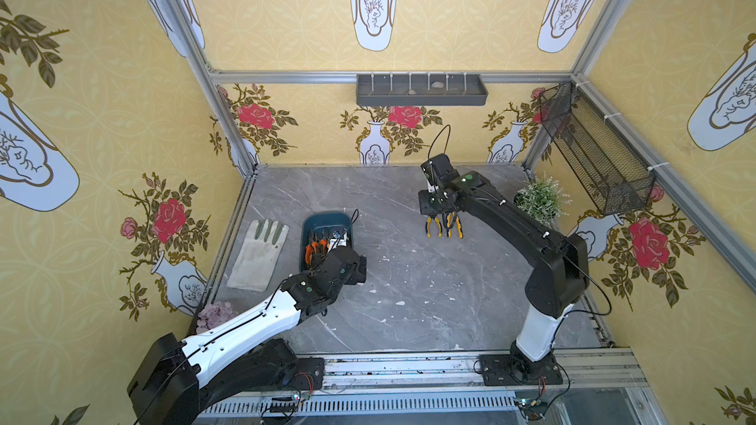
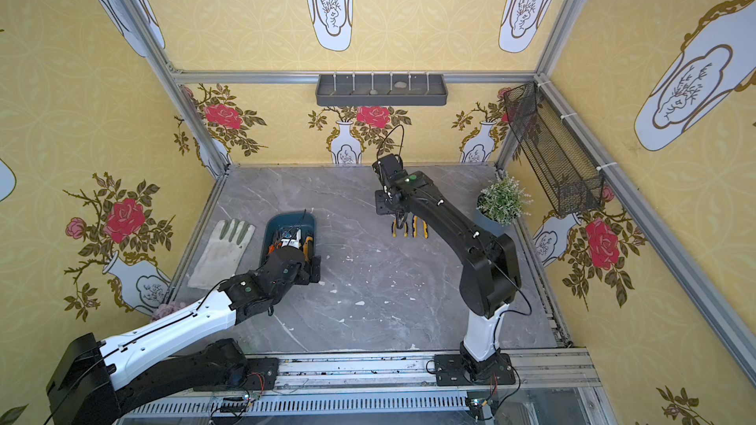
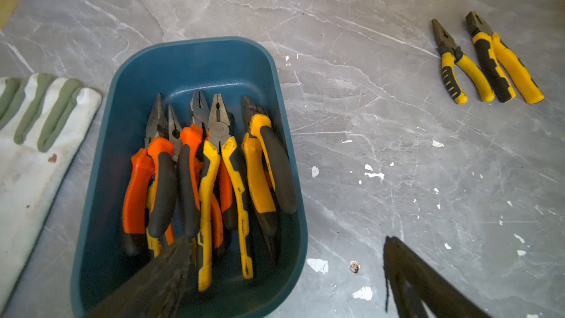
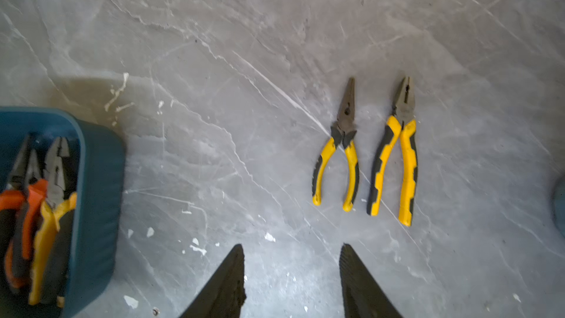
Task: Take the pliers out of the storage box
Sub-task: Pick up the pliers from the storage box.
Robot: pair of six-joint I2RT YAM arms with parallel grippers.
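Left wrist view shows the left claw [image 3: 286,240] spread wide and holding nothing. One finger is over the handles of the pliers [image 3: 214,163] heaped in the storage box [image 3: 195,65] at the tabletop's [image 3: 367,102] left, the other outside its right wall. Farther right, the right claw [image 4: 292,247] hangs partly open and empty, clear of two yellow-handled pliers [image 4: 408,160] lying side by side.

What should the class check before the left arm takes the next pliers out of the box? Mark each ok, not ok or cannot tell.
1. Left claw open: ok.
2. Right claw open and empty: ok.
3. Two pliers on the table lie clear of the box: ok.
4. Pliers in the box lie singly: not ok, they overlap.
5. Both left fingers inside the box walls: cannot tell.
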